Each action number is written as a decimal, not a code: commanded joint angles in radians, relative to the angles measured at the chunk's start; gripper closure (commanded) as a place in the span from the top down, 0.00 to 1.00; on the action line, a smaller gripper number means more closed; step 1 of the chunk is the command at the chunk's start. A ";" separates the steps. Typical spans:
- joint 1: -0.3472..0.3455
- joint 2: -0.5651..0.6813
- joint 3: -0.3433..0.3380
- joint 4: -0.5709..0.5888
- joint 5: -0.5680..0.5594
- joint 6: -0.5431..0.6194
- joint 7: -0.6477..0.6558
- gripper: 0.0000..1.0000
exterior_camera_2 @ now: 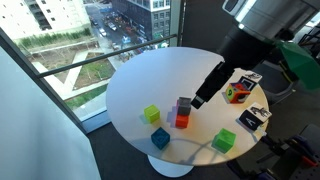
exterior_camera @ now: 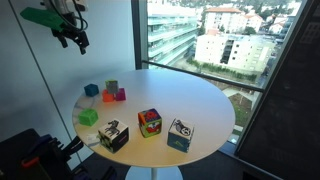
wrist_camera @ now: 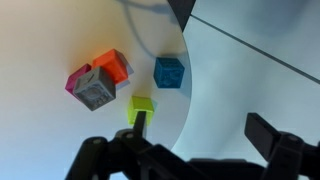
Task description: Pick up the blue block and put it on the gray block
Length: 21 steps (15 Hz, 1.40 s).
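Observation:
The blue block (wrist_camera: 169,72) lies alone on the white round table (exterior_camera: 190,95); it shows in both exterior views (exterior_camera: 92,90) (exterior_camera_2: 160,138). The gray block (wrist_camera: 97,92) sits tight against a pink block (wrist_camera: 74,82) and an orange block (wrist_camera: 112,65); in an exterior view it shows at the top of that cluster (exterior_camera_2: 183,103). My gripper (wrist_camera: 205,135) is open and empty, high above the table (exterior_camera: 76,38) (exterior_camera_2: 200,97), apart from all blocks. In the wrist view the blue block lies beyond my fingertips.
A small yellow-green cube (wrist_camera: 141,105) (exterior_camera_2: 151,114) lies close to the blue block. A larger green cube (exterior_camera: 88,117) and three picture-printed cubes (exterior_camera: 113,135) (exterior_camera: 149,122) (exterior_camera: 180,133) stand along one side of the table. Windows are on one side of it.

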 commanded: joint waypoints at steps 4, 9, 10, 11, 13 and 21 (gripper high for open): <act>-0.049 0.031 0.028 0.012 -0.037 0.005 0.043 1.00; -0.075 0.070 0.063 0.011 -0.126 -0.005 0.103 1.00; -0.078 0.079 0.070 0.011 -0.145 -0.005 0.117 1.00; -0.080 0.089 0.076 0.009 -0.164 -0.007 0.133 1.00; -0.083 0.109 0.088 0.006 -0.192 -0.006 0.156 1.00; -0.081 0.206 0.120 0.019 -0.281 -0.017 0.254 1.00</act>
